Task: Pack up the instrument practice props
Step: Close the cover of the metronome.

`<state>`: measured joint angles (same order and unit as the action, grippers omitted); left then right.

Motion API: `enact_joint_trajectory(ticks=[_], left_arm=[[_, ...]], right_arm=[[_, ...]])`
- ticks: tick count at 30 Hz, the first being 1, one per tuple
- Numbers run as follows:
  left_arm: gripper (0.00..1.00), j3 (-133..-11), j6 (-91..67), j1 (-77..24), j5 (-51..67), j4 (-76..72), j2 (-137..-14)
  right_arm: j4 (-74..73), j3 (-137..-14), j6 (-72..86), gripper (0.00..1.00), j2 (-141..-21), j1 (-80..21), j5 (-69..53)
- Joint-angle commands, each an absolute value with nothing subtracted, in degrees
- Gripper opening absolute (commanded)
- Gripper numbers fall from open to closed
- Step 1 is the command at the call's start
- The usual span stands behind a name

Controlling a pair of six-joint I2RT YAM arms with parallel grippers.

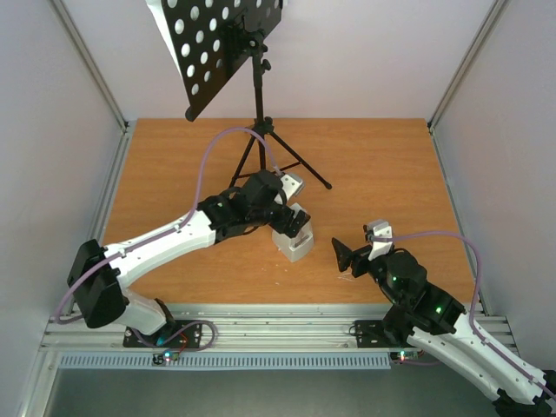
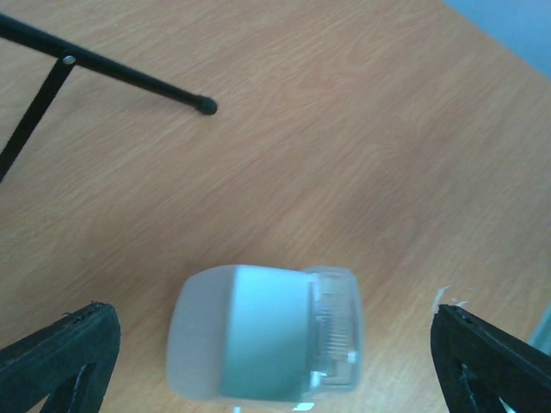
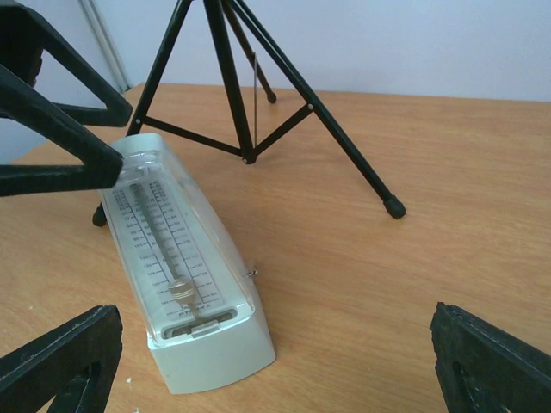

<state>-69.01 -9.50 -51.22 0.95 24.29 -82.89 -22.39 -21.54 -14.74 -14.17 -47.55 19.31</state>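
The black tripod music stand point(image 1: 258, 104) stands at the back of the table, its round-holed desk point(image 1: 221, 39) tilted. A white sheet of music point(image 1: 160, 19) shows past the desk's left edge. The white pyramid-shaped metronome point(image 1: 296, 248) stands upright in the middle of the table. My left gripper point(image 1: 293, 223) hovers over its top, open, with one finger point(image 2: 60, 361) on each side of the metronome point(image 2: 258, 340). My right gripper point(image 1: 348, 260) is open and empty, well above the table, to the right of the metronome point(image 3: 185, 275).
The stand's tripod legs point(image 3: 250, 103) spread just behind the metronome, one rubber foot point(image 1: 327, 184) reaching toward the table's middle right. Metal frame rails point(image 1: 261, 326) edge the table, with white walls around it. Purple cables loop over both arms.
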Motion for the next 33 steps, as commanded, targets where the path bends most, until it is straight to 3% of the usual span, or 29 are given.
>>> enact_joint_trajectory(ticks=[1, 14, 33], left_arm=[[0.99, -71.00, -7.66, -51.42, -4.08, 25.04, -84.30], [0.99, -70.70, -6.88, -51.51, -0.45, 23.63, -87.28], [0.69, -69.84, -4.42, -52.54, -2.31, 24.43, -88.06]], right_arm=[[-22.59, -21.27, -13.97, 0.98, -13.55, -47.55, 19.80], [-22.63, -21.18, -13.86, 0.98, -13.93, -47.55, 20.36], [-22.81, -20.92, -13.71, 0.98, -13.99, -47.53, 20.58]])
